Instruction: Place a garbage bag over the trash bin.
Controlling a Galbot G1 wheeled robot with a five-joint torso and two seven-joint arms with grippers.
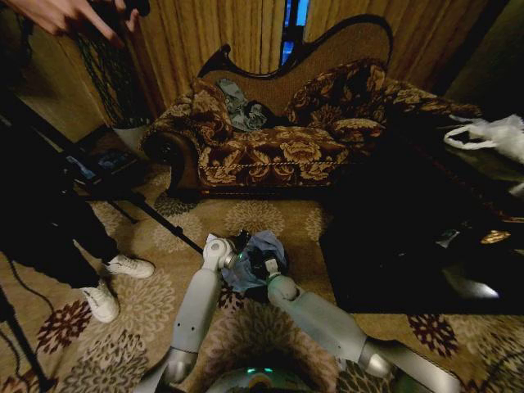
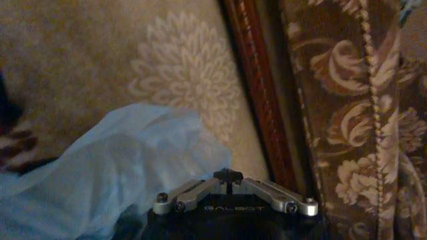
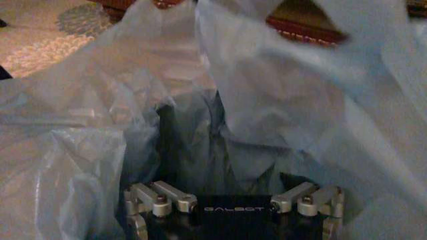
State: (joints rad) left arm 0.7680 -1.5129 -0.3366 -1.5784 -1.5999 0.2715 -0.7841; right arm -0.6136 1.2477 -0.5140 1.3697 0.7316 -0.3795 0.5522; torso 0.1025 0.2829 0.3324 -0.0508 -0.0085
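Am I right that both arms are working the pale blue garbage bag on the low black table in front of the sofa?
Not quite: the garbage bag is on the patterned carpet in front of the sofa, not on the low black table, as the head view shows. Both arms do meet there.

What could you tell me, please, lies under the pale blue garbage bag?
The garbage bag drapes over the black trash bin, with dark patches showing between its folds. The bin's inside and the carpet beneath are covered.

Both arms reach forward and down toward the trash bin, wrists nearly meeting over it. The left gripper sits at its left rim, the right gripper at its near side (its linkages look spread wide, perhaps open).
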